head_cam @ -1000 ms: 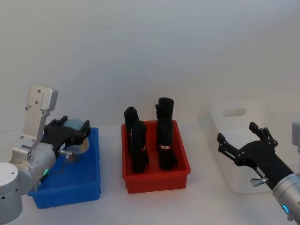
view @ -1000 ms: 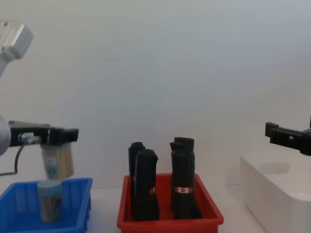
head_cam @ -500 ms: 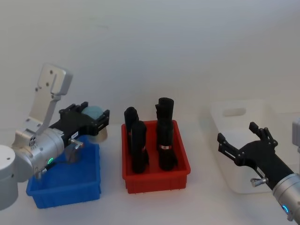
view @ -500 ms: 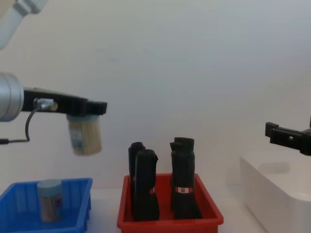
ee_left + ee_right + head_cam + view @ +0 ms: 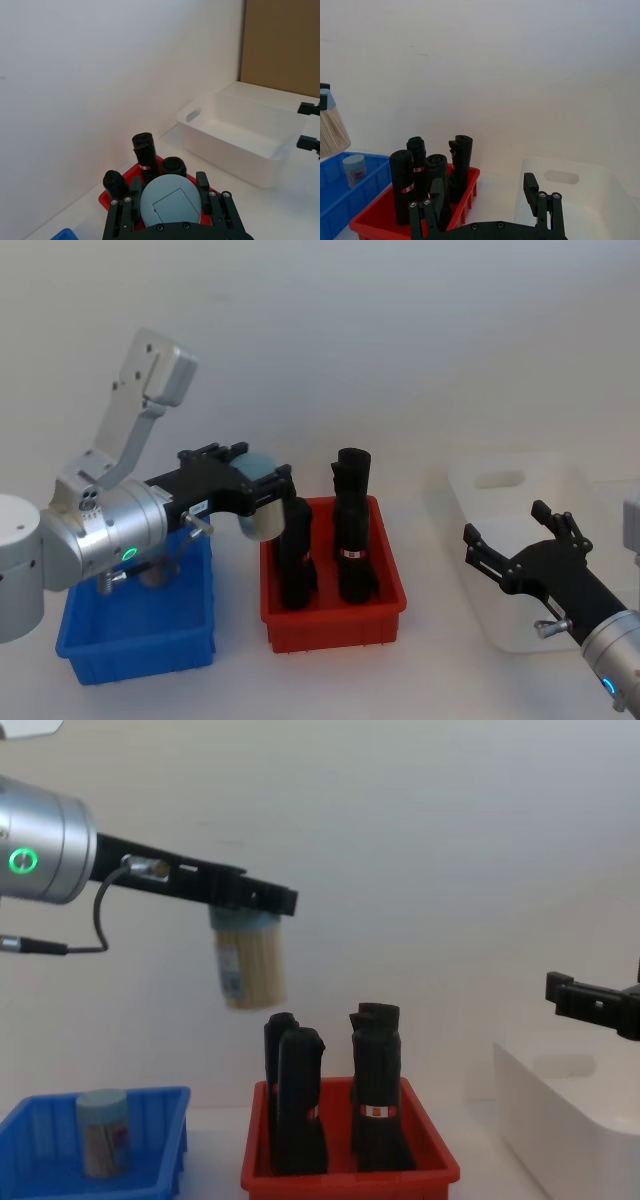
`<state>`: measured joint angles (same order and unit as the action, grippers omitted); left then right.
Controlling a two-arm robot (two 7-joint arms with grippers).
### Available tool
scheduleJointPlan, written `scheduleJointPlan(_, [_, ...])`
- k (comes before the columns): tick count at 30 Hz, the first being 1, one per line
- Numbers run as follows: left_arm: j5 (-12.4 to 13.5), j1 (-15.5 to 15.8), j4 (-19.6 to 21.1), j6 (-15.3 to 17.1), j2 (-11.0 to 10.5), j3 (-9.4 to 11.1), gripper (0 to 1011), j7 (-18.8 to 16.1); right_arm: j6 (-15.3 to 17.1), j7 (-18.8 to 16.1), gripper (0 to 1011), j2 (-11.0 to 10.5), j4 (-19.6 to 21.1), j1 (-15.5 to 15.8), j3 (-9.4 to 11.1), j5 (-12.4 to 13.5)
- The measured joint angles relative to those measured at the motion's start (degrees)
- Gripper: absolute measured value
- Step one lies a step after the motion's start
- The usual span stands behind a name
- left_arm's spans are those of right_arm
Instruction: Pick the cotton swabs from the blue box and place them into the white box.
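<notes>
Presently I note my left gripper raised above the red bin, jaws pinching a jar of cotton swabs by its lid. The jar hangs below them, slightly tilted, over the black rolls. A second jar stands in the blue box. My right gripper hovers near the white box, jaws spread.

Between the left gripper's fingers, the cotton swabs jar showed only its lid, its body hidden; far beyond it, the right gripper and white box ran off the left wrist view's edge
</notes>
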<state>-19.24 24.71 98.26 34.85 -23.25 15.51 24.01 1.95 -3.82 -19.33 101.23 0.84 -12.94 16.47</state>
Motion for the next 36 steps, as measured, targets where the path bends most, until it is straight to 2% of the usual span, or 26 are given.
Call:
scheduleJointPlan(6, [-0.24, 1.62, 0.18, 2.19, 0.65, 0.44, 669, 2.96, 0.00, 0.00, 1002, 0.00, 0.00, 0.00, 0.00, 0.00])
scheduleJointPlan(14, [-0.43, 2.87, 0.34, 3.79, 1.15, 0.77, 669, 5.20, 0.00, 0.00, 1002, 0.00, 0.00, 0.00, 0.00, 0.00])
scheduleJointPlan(27, [-0.53, 3.70, 0.41, 4.88, 1.46, 0.98, 669, 6.68, 0.10, -0.08, 1002, 0.01, 0.20, 0.12, -0.04, -0.02])
scheduleJointPlan(36, [-0.59, 3.95, 0.47, 5.21, 1.55, 1.04, 669, 7.12, 0.72, -2.29, 1002, -0.44, 1.79, 1.19, -0.41, 0.06])
